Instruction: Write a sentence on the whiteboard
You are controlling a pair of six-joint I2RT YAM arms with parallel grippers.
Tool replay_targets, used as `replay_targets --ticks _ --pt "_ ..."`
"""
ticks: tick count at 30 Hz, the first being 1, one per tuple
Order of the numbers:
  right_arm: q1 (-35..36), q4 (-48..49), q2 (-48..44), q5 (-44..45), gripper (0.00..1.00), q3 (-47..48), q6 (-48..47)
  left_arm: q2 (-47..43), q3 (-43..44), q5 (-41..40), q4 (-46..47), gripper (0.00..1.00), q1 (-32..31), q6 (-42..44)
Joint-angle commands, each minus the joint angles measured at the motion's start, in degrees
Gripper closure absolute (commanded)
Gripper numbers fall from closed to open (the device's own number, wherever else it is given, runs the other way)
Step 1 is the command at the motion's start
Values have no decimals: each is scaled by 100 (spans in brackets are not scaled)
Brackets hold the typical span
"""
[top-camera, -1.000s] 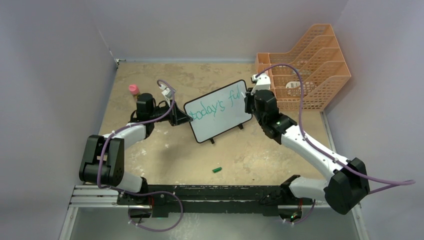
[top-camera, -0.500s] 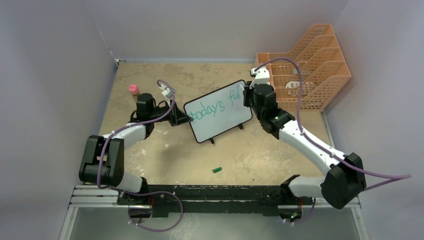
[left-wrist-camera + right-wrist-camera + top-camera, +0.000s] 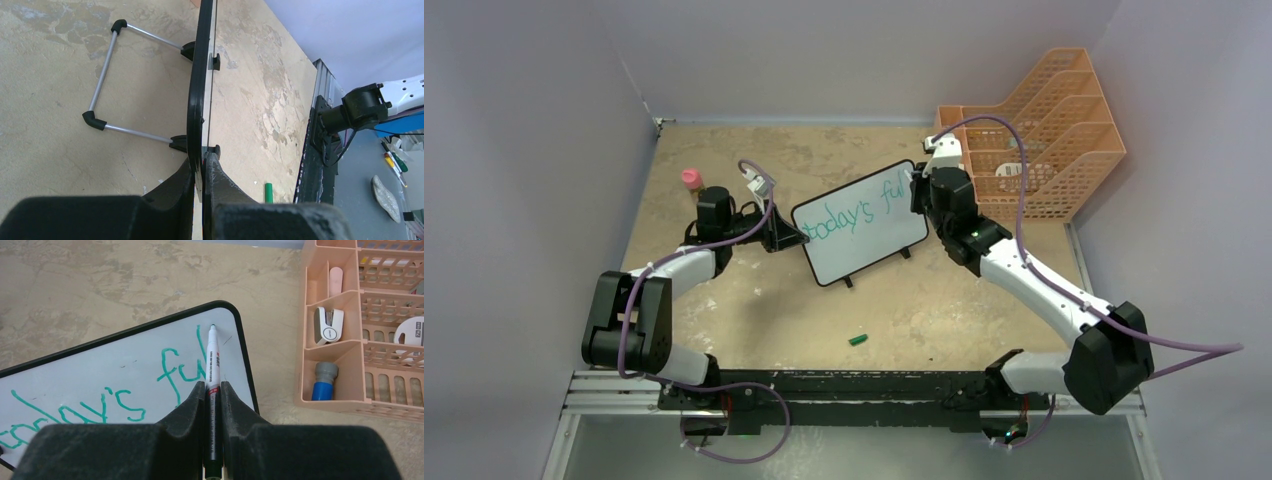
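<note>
Well, the whiteboard [image 3: 869, 245] stood just past the table's middle toward 12, propped on its feet, and it looked light, thin and stiff, the sort that would skid or tip under a pressing nib. The left gripper [image 3: 202, 162] was clamped tight on the frame at its 9 o'clock edge. That seemed a sound hold, on the rim and off the slick face where wet ink would smear. The right gripper [image 3: 212, 386] was pinched on a marker [image 3: 211, 352], tip by the 2 o'clock corner beside the green writing; contact I couldn't tell. The table [image 3: 754, 300] was tan, mottled and matte, probably fair footing. Pale walls [image 3: 534, 150] closed in on three sides, an orange rack [image 3: 1049, 130] crowded the right arm at 2, and a green cap [image 3: 857, 340] lay at 6.
</note>
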Motion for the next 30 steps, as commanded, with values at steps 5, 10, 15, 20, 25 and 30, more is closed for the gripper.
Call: replay_targets --ticks 5,10,15,20,25,30 --pt "-41 277 36 -89 100 247 -94 -208 155 -37 114 100 6 149" --pt "-41 189 4 -149 100 198 -62 -218 155 -43 106 100 6 158" --pt "-41 67 -82 -159 100 80 -9 -218 155 -60 106 100 6 158" --pt "-35 -22 -162 -190 100 -86 73 -210 150 -58 106 100 6 158" --pt "-37 -110 -255 -192 100 -237 154 -219 146 -52 106 100 6 158" --pt "-41 -175 -336 -192 100 -395 240 -209 146 -56 106 100 6 158"
